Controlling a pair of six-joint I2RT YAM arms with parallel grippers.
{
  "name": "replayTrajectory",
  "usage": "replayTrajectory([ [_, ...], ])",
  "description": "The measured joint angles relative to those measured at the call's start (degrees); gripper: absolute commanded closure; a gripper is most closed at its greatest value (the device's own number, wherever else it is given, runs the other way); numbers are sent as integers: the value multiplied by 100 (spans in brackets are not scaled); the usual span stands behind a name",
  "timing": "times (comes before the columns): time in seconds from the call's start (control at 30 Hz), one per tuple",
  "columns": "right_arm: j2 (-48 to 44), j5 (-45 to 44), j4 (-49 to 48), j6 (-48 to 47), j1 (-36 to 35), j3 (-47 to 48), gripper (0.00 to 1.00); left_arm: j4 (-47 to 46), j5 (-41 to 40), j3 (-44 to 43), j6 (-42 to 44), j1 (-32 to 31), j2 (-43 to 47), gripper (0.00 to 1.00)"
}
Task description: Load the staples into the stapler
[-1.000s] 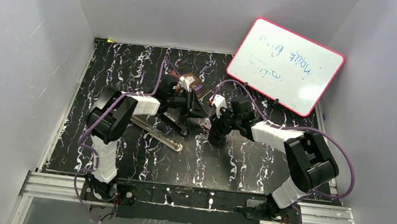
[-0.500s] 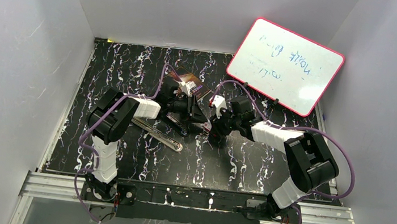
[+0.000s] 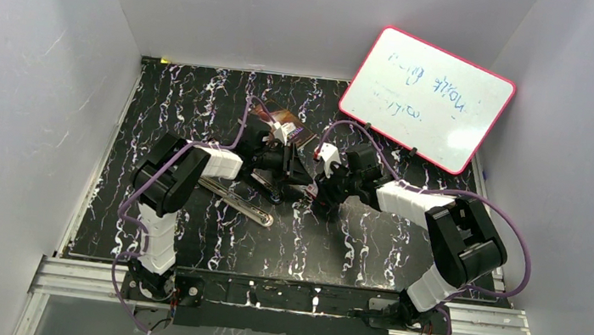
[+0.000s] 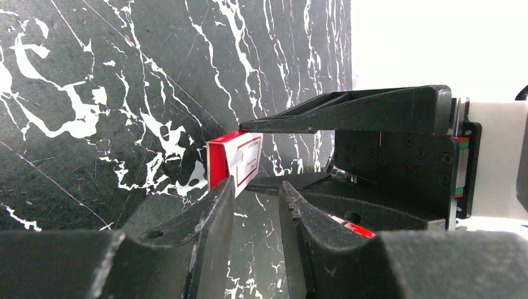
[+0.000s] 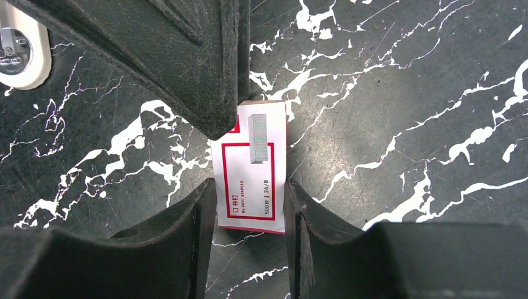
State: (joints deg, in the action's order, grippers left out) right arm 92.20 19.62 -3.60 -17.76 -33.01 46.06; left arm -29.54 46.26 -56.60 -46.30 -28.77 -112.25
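Observation:
The white-and-red staple box (image 5: pixel 252 168) is held tilted above the black marble mat. My right gripper (image 5: pixel 249 190) is shut on it, one finger pressed against each long side. The staples themselves are hidden inside the box. My left gripper (image 4: pixel 254 187) is slightly open and empty. Its left fingertip (image 4: pixel 221 187) sits against the box's red end (image 4: pixel 218 163), and in the right wrist view that finger (image 5: pixel 187 56) comes in from above. The stapler (image 3: pixel 248 204) lies open in front of the left arm, its silver rail flat on the mat.
A pink-framed whiteboard (image 3: pixel 426 98) leans at the back right. A brown and purple packet (image 3: pixel 290 124) lies behind the left wrist. White walls close in the mat (image 3: pixel 200 96) on three sides.
My left gripper has moved a little to the right, up to the staple box. My right gripper has stayed on the box.

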Motion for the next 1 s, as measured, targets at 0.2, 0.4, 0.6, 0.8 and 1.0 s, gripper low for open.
replayTrajectory([
  [0.2, 0, -17, 46, 2, 2, 0, 71, -7, -39, 0, -2, -37, 0, 70],
  [0.4, 0, -17, 46, 0, 0, 0, 71, 39, -70, -2, 20, -15, 0, 69],
  [0.6, 0, -13, 15, 0, 0, 0, 71, 55, -66, -46, 17, 118, 2, 69],
  [0.8, 0, -9, 7, 0, -2, 0, 71, 44, -66, -111, 15, 168, 2, 70],
  [1.0, 0, 4, 0, 2, -2, 0, 71, 48, -66, -111, 20, 170, 2, 70],
])
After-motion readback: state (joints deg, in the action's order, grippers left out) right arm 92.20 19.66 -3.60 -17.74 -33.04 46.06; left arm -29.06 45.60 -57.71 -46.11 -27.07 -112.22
